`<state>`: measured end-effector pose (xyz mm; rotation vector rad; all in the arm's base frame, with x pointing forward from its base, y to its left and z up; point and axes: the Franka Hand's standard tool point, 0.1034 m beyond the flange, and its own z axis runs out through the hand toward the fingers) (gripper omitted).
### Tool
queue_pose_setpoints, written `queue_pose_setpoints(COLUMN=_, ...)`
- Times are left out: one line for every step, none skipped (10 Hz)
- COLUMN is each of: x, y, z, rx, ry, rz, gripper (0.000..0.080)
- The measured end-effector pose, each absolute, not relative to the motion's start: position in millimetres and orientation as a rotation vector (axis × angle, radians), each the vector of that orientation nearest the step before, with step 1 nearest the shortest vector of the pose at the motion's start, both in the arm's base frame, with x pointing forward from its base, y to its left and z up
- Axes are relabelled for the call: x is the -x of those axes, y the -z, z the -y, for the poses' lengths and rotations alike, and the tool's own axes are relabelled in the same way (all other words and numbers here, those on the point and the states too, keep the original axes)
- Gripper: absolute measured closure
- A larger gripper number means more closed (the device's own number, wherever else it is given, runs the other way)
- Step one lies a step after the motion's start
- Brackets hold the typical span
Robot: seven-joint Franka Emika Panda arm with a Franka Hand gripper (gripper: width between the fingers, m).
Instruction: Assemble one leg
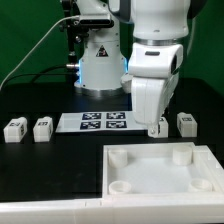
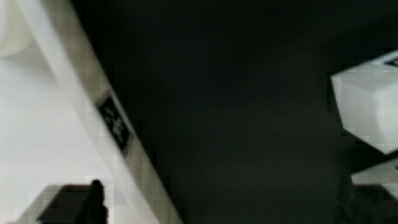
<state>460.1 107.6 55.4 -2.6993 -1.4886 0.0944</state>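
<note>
White plate [image 1: 155, 172]: lies at 5 o'clock in the exterior view, corner sockets facing up. Every socket in sight is empty.
Leg pair: one leg [image 1: 14, 128] sits beside a second leg [image 1: 42, 127] at 9 o'clock, loose on the black table [image 1: 60, 165] and well apart from the plate.
Third leg [image 1: 186, 122]: at 3 o'clock, near the plate's far rim but not touching it.
Fourth leg: not fully seen. A small pale shape at the fingertips is it, partly hidden behind the finger.
Gripper [image 1: 155, 124]: low over the table near the centre, between the marker board [image 1: 100, 121] and the third leg.
Jaws: apart, since the wrist view shows a dark finger [image 2: 71, 203] at each side.
White block [image 2: 368, 100]: probably a leg, seen in the wrist view across bare table, well apart from the left finger.
Done: nothing yet, by this evidence — no leg stands in a socket.
Remaining: grasp one leg, carry it to a corner socket and seat it there — effectively the whole task.
</note>
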Motion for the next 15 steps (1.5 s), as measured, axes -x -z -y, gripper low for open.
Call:
queue_pose_setpoints(x=-456, y=-58.4, z=-125, rx=2.783, ry=-0.094, rz=1.327, gripper=0.0150)
queue_pose_setpoints(x=-456, y=-64.0, z=-139, rx=2.878, ry=-0.085, rz=1.091, gripper=0.0150)
queue_pose_setpoints(x=-453, y=-65.4, z=-154, rx=2.951, ry=-0.090, rz=0.865, gripper=0.0150)
queue_pose_setpoints(x=-452, y=-66.8, z=-165, rx=2.984, ry=-0.088, rz=0.750, gripper=0.0150)
queue_pose_setpoints(x=-452, y=-66.4, z=-165, rx=3.004, ry=-0.095, rz=0.624, gripper=0.0150)
queue_pose_setpoints(x=-451, y=-66.4, z=-166, rx=3.027, ry=-0.102, rz=0.487, gripper=0.0150)
queue_pose_setpoints(x=-450, y=-66.4, z=-168, rx=3.044, ry=-0.110, rz=0.337, gripper=0.0150)
queue_pose_setpoints(x=-449, y=-63.9, z=-170, rx=3.048, ry=-0.110, rz=0.235, gripper=0.0150)
queue_pose_setpoints(x=-441, y=-53.6, z=-173, rx=3.048, ry=-0.145, rz=0.178, gripper=0.0150)
queue_pose_setpoints(x=-436, y=-50.6, z=-171, rx=3.047, ry=-0.207, rz=0.172, gripper=0.0150)
queue_pose_setpoints(x=-433, y=-49.4, z=-171, rx=3.044, ry=-0.235, rz=0.140, gripper=0.0150)
queue_pose_setpoints(x=-424, y=-46.5, z=-168, rx=3.021, ry=-0.388, rz=0.055, gripper=0.0150)
queue_pose_setpoints(x=-423, y=-46.3, z=-167, rx=2.988, ry=-0.545, rz=0.001, gripper=0.0150)
queue_pose_setpoints(x=-420, y=-48.6, z=-170, rx=2.955, ry=-0.724, rz=0.012, gripper=0.0150)
queue_pose_setpoints(x=-422, y=-51.2, z=-173, rx=2.920, ry=-0.862, rz=0.024, gripper=0.0150)
